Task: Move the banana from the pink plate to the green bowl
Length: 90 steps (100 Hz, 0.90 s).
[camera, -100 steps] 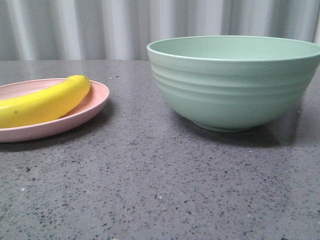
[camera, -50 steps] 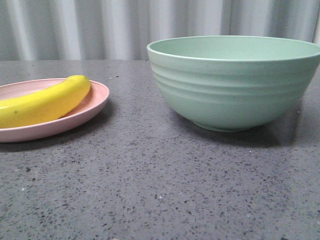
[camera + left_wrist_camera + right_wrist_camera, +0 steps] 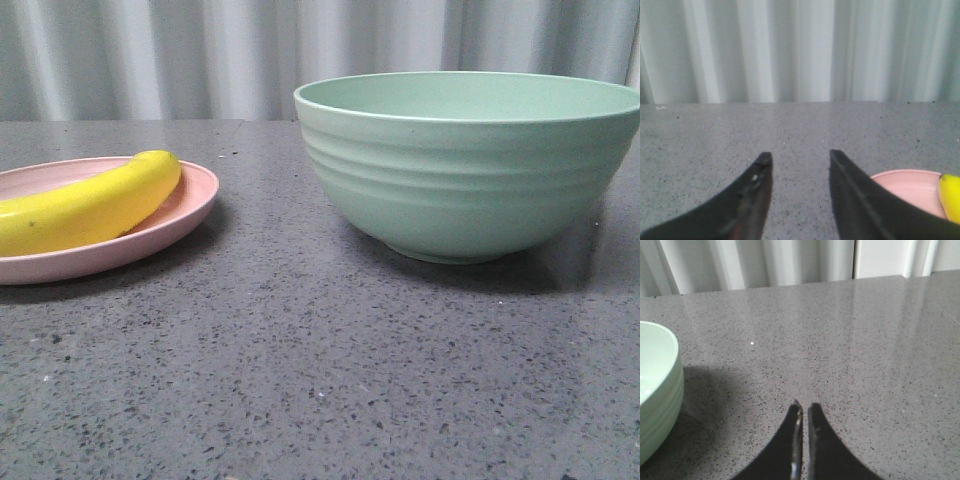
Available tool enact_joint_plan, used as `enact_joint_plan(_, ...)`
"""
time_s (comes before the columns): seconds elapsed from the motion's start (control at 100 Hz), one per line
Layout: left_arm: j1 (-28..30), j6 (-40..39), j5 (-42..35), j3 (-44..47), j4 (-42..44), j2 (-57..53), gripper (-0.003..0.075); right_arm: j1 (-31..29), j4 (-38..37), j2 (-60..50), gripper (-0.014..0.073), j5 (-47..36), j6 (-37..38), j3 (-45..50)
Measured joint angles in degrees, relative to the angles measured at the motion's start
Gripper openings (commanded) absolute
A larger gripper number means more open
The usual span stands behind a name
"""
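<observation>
1. Fingers of the left gripper (image 3: 797, 160) stand apart with a clear gap between the dark tips, and nothing sits between them; bare counter (image 3: 790, 125) shows through the gap.
2. Fingers of the right gripper (image 3: 803, 407) are drawn together, only a thin slit between the tips, holding nothing (they hover over speckled grey stone).
3. Just beside the left fingers, in the left wrist view, lies the edge of the pink plate (image 3: 905, 187) with one end of the banana (image 3: 951, 197) on it.
4. Near the right fingers, in the right wrist view, the ridged wall of the green bowl (image 3: 657, 390) stands on the counter, apart from the tips.
5. From the front, the banana (image 3: 90, 205) lies across the pink plate (image 3: 185, 205) at the left, and the green bowl (image 3: 470, 165) stands upright to the right, well apart from the plate, on the counter (image 3: 300, 370).
6. Pale vertical folds of a curtain (image 3: 200, 55) back the counter.
</observation>
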Motion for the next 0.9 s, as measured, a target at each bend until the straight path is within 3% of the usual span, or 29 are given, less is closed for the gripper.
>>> enact_joint_plan(0.06,0.00,0.00,-1.87,0.00,0.00,0.87,0.0505,0.00,0.00,0.12,-0.0064,-0.09,0.00,0.00)
enact_joint_plan(0.25,-0.97,0.00,-2.38,-1.16,-0.02,3.37,0.0489,0.00,0.09,0.12,-0.0064,-0.09,0.00,0.00)
enact_joint_plan(0.69,-19.56,0.22,20.51,-16.02,-0.02,18.23,0.0480,0.00,0.22,0.12,-0.0064,1.14,0.00,0.00)
enact_joint_plan(0.9,-24.64,1.96,31.10,-21.61,-0.02,28.02,0.0480,0.00,0.22,0.12,-0.0064,1.69,0.00,0.00)
